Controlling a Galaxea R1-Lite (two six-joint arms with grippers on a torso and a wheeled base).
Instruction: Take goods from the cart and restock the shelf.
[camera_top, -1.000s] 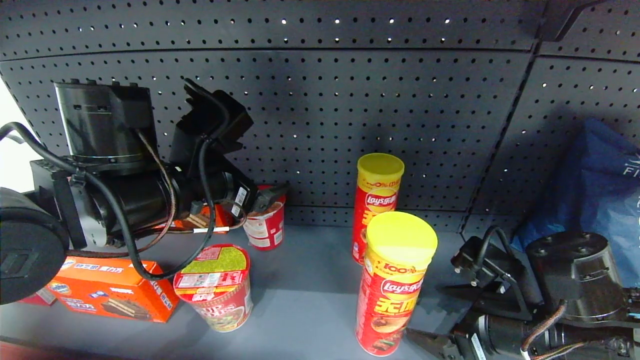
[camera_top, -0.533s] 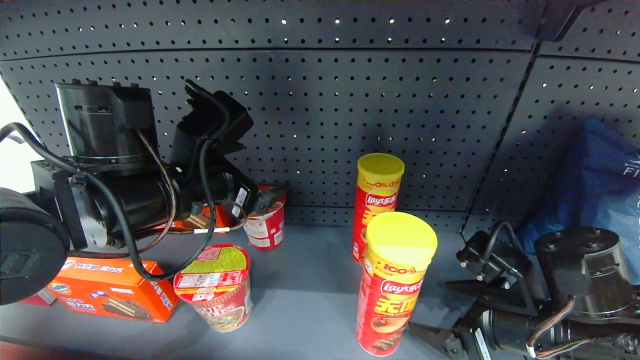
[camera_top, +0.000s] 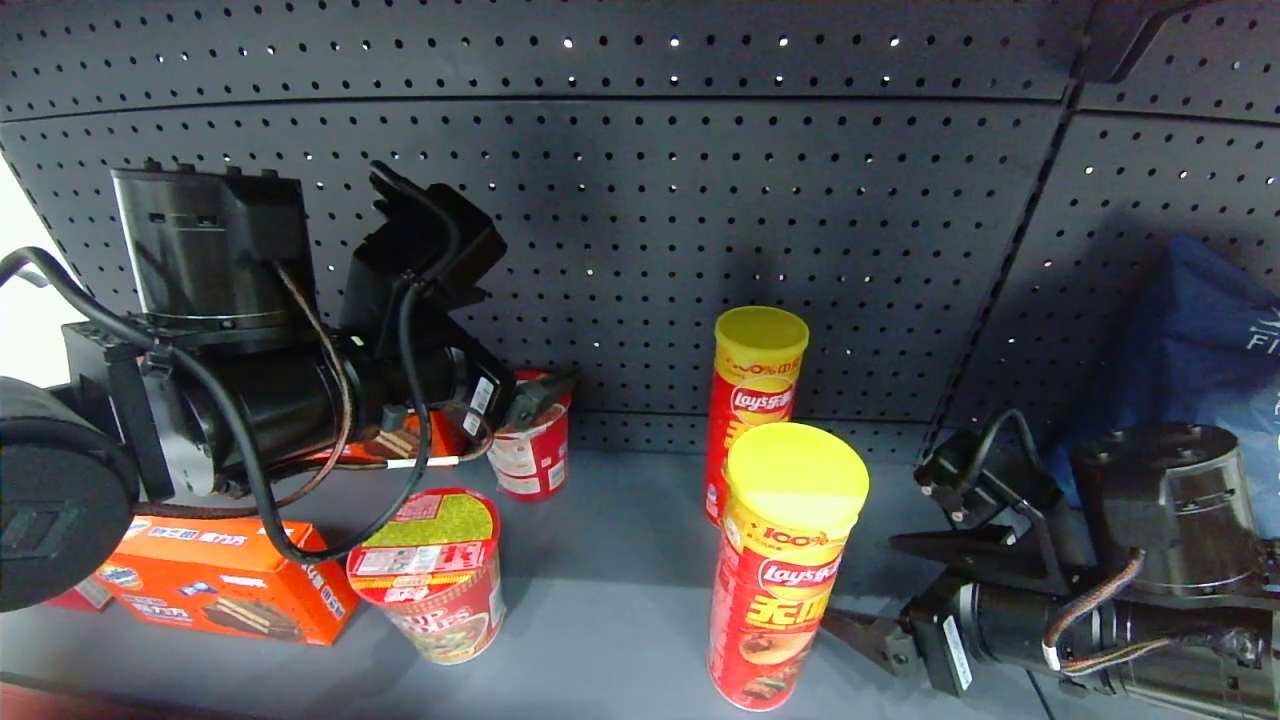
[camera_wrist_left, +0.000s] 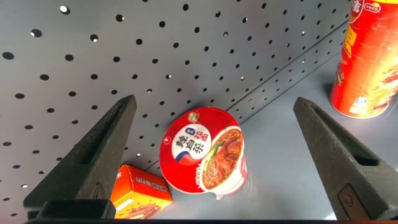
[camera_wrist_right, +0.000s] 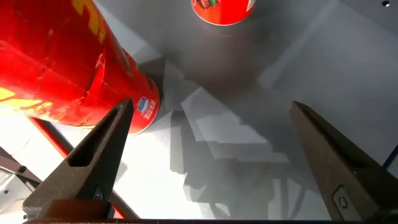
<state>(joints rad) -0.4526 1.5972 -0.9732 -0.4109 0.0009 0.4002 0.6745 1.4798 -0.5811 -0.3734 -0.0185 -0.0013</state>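
Note:
Two red chips cans with yellow lids stand on the grey shelf (camera_top: 620, 560), the front can (camera_top: 785, 570) just before the back can (camera_top: 755, 385). My right gripper (camera_top: 880, 590) is open to the right of the front can, low over the shelf and not touching it. In the right wrist view the open right gripper (camera_wrist_right: 211, 107) holds nothing, with the front can (camera_wrist_right: 68, 68) beside one finger. My left gripper (camera_wrist_left: 214, 104) is open, hovering before a red cup noodle (camera_wrist_left: 202, 152) that stands against the pegboard; the same cup noodle (camera_top: 530, 445) sits at the back left.
A second cup noodle (camera_top: 430, 575) and an orange biscuit box (camera_top: 215, 590) rest at the front left; another orange box (camera_wrist_left: 140, 190) lies near the back cup. A blue bag (camera_top: 1190, 370) is at the right. The pegboard wall (camera_top: 640, 200) closes the back.
My right arm has drawn back to the right and risen slightly, away from the front chips can. The left arm has not moved.

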